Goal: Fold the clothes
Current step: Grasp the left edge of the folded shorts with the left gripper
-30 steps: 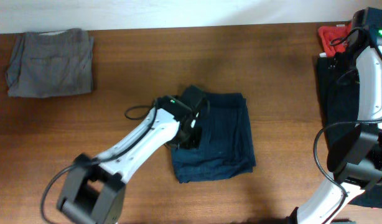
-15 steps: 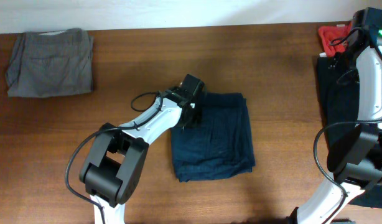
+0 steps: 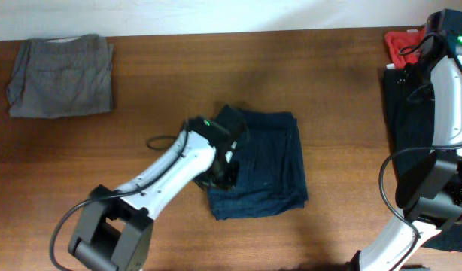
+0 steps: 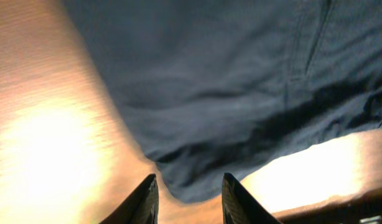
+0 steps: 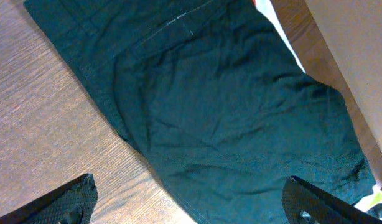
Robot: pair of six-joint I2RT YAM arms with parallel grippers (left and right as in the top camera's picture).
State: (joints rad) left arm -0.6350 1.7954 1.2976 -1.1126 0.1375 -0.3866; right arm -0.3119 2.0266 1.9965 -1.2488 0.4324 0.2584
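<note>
The dark navy shorts [image 3: 270,167] lie folded in the middle of the table. My left gripper [image 3: 225,167] hangs over their left edge. In the left wrist view its jaws [image 4: 190,194] are open, and a corner of the navy fabric [image 4: 228,81] lies on the wood just ahead of the tips, not held. My right gripper [image 5: 191,200] is wide open and empty above a dark garment [image 5: 228,106] that lies at the right edge of the table [image 3: 402,113]. Its arm reaches to the far right corner.
Folded grey shorts [image 3: 62,75] lie at the far left corner. A red garment [image 3: 400,45] lies at the far right corner next to the right arm. Bare wood [image 3: 329,83] lies between the garments.
My left arm swung to the far left corner of the navy shorts half a second ago and has come back to their left edge. The right arm has not moved.
</note>
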